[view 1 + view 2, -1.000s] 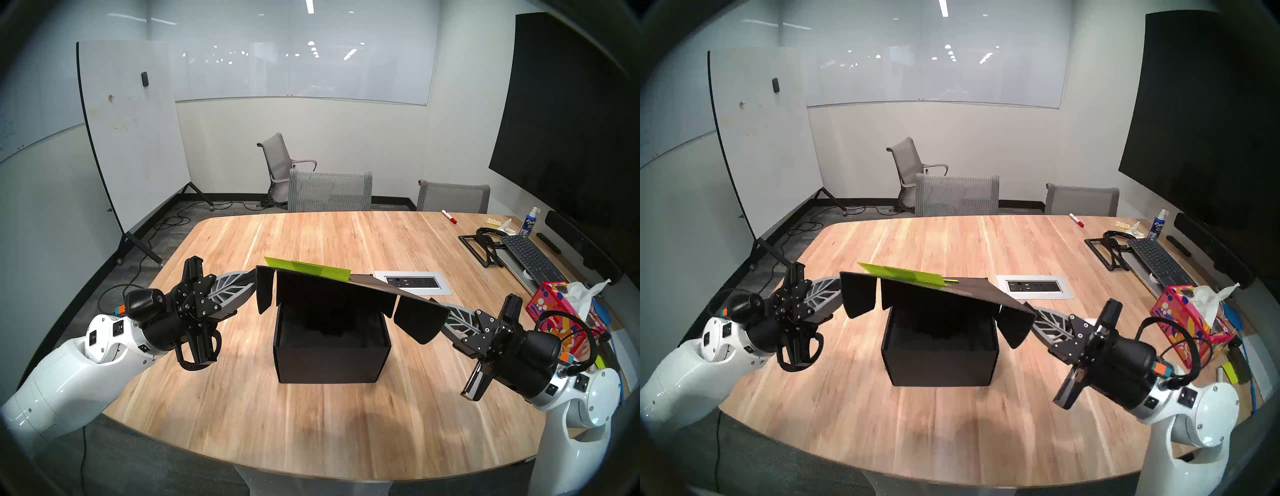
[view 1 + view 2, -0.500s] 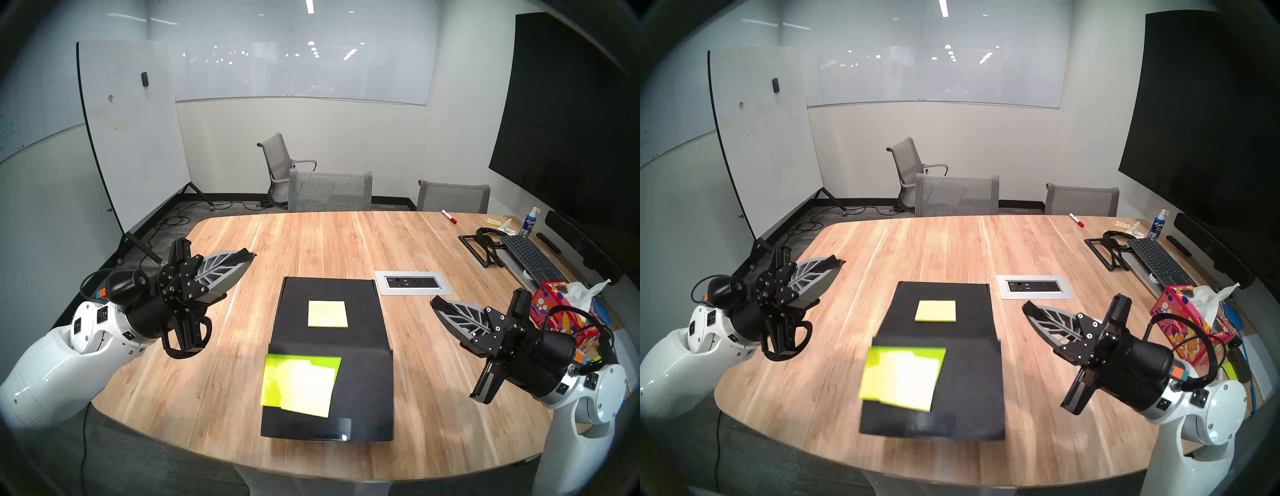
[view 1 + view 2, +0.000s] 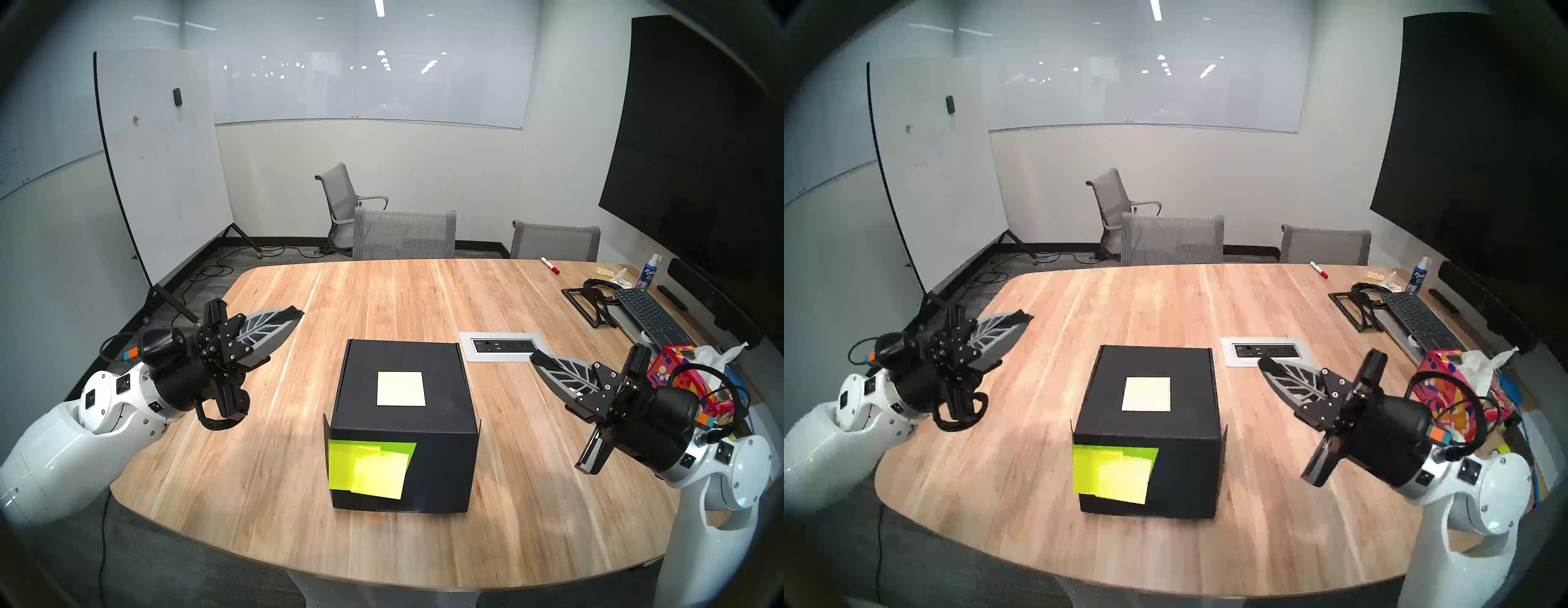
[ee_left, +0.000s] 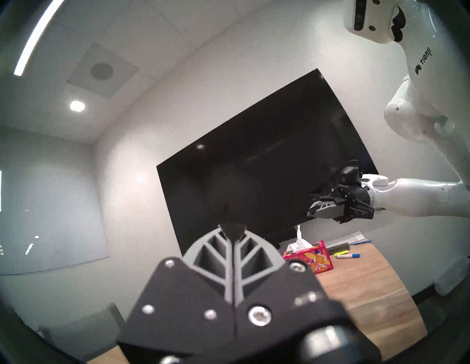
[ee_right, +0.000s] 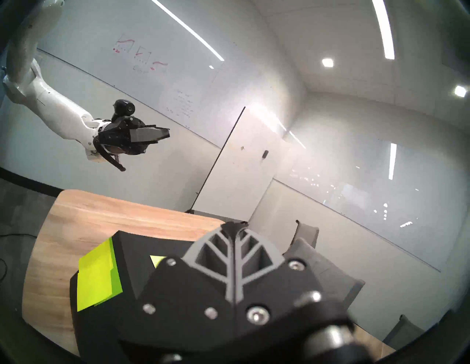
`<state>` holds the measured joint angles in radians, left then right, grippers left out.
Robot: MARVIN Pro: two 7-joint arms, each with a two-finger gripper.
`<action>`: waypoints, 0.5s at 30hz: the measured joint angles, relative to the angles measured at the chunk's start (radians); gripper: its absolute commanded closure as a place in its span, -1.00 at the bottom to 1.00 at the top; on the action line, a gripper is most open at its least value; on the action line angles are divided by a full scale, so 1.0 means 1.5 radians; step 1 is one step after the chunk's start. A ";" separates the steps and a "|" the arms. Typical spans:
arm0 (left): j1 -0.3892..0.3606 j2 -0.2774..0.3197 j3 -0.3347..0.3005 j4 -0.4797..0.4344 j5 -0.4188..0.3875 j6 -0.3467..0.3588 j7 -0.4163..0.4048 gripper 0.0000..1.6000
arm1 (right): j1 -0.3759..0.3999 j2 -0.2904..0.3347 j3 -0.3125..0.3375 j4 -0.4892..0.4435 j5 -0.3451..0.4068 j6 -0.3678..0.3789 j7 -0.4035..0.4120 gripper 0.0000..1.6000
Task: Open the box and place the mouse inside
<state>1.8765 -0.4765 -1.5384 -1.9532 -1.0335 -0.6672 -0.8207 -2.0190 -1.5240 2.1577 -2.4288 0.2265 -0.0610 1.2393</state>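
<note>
The black box (image 3: 403, 424) is sitting closed near the middle of the wooden table (image 3: 551, 530), its lid flap folded down over the front face. A pale square note (image 3: 400, 389) is lying on its top, and neon yellow-green sticky notes (image 3: 369, 469) are covering the left part of the front flap. No mouse is showing in any view.

The box is resting between the two grippers, touching neither. The left gripper (image 3: 297, 312) is hovering well off to the box's left and somewhat beyond it, its fingers pressed together on nothing, tips pointing toward the table's middle. The right gripper (image 3: 535, 357) is hanging off to the box's right, near the far right corner of the lid but apart from it, fingers likewise pressed together and empty, tips lying over the edge of a grey power outlet panel (image 3: 505, 346).

Farther right, a pink patterned tissue box (image 3: 674, 365) is standing behind the right wrist, with a keyboard (image 3: 649, 316) beyond it.
</note>
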 measured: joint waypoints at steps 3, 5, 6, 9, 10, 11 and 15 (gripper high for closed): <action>0.008 0.002 0.000 0.015 0.018 0.003 0.005 1.00 | 0.004 0.004 0.000 0.004 -0.022 0.007 -0.006 1.00; 0.014 0.003 0.002 0.027 0.034 0.004 0.008 1.00 | 0.007 0.008 -0.004 0.018 -0.041 0.007 -0.008 1.00; 0.016 0.003 0.003 0.031 0.037 0.004 0.009 1.00 | 0.007 0.009 -0.006 0.023 -0.047 0.007 -0.008 1.00; 0.020 0.003 0.009 0.046 0.056 0.003 0.011 1.00 | 0.009 0.014 -0.014 0.048 -0.071 0.004 -0.009 1.00; 0.021 0.002 0.014 0.052 0.064 0.002 0.012 1.00 | 0.011 0.016 -0.017 0.060 -0.082 0.001 -0.010 1.00; 0.022 0.001 0.021 0.060 0.074 0.001 0.012 1.00 | 0.013 0.018 -0.022 0.076 -0.094 -0.003 -0.012 1.00; 0.021 -0.005 0.043 0.082 0.099 0.000 0.014 1.00 | 0.019 0.022 -0.031 0.114 -0.120 -0.016 -0.016 1.00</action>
<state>1.9078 -0.4839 -1.4744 -1.8299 -0.8848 -0.6671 -0.7996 -1.9910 -1.4903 2.1111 -2.2573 0.0466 -0.0856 1.2155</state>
